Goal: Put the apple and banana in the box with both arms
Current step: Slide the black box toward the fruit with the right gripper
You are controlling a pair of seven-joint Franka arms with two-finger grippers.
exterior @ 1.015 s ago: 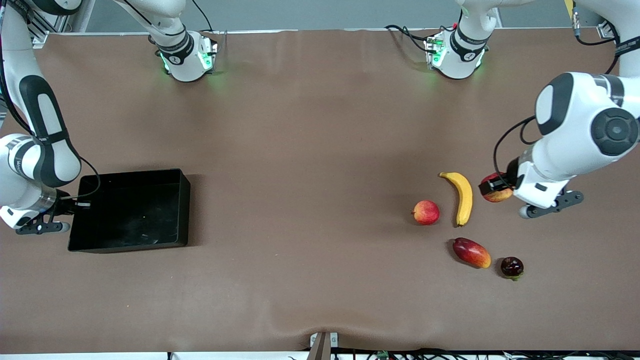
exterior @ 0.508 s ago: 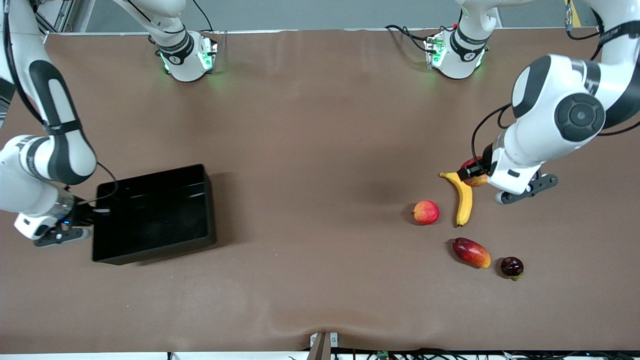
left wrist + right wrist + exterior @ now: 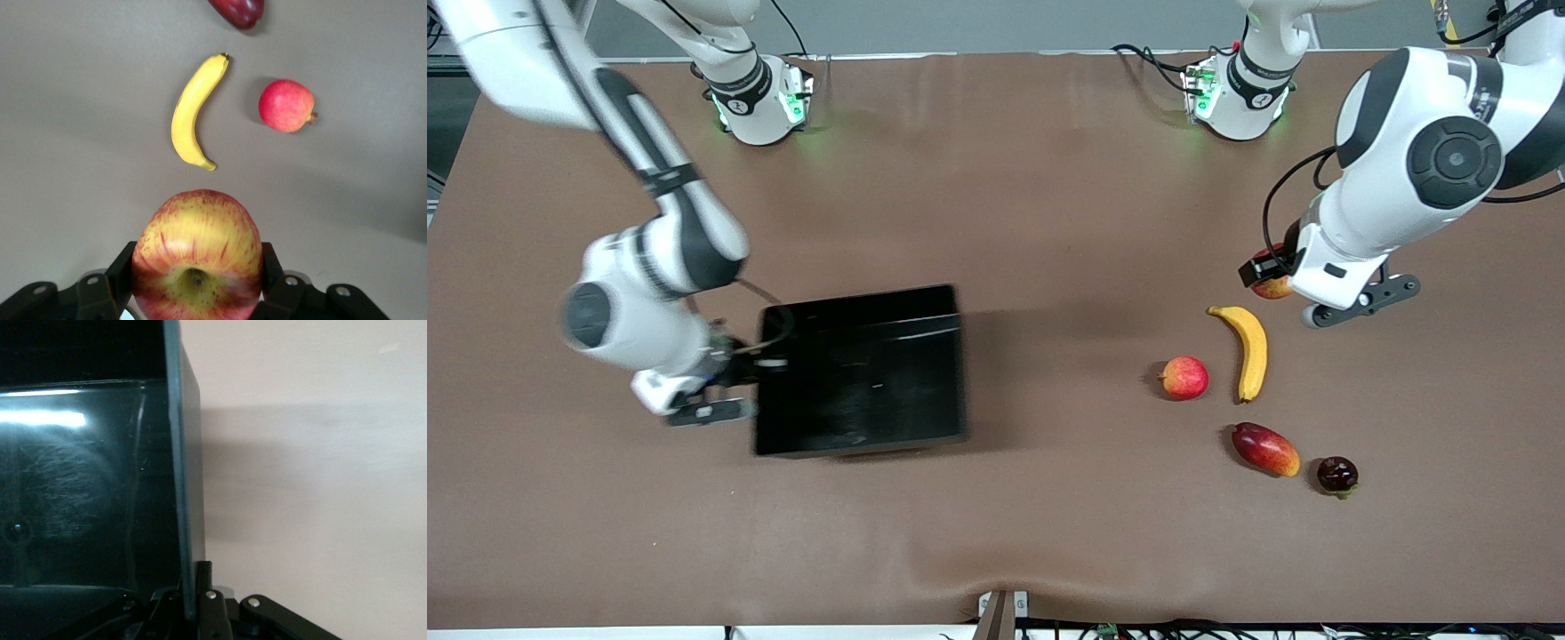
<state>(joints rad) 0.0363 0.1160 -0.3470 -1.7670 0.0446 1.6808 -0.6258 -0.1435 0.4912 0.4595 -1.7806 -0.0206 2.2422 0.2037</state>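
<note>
My left gripper [image 3: 1261,277] is shut on the apple [image 3: 1272,285], red with pale yellow streaks, and holds it above the table over a spot just past the banana's stem end; the apple is at the bottom of the left wrist view [image 3: 197,257]. The yellow banana [image 3: 1250,348] lies on the table, also in the left wrist view [image 3: 193,110]. My right gripper [image 3: 754,364] is shut on the rim of the glossy black box [image 3: 863,373] at its end toward the right arm's side. The right wrist view shows the box wall [image 3: 179,487] clamped between the fingers.
A smoother pink-red round fruit [image 3: 1184,377] lies beside the banana. A red-yellow mango [image 3: 1264,449] and a small dark fruit [image 3: 1337,475] lie nearer the front camera. Brown table [image 3: 1049,222] stretches between box and fruits.
The right arm has carried the box toward the table's middle, toward the fruits. The left gripper has carried the apple up and away from beside the banana, toward the robots' bases.
</note>
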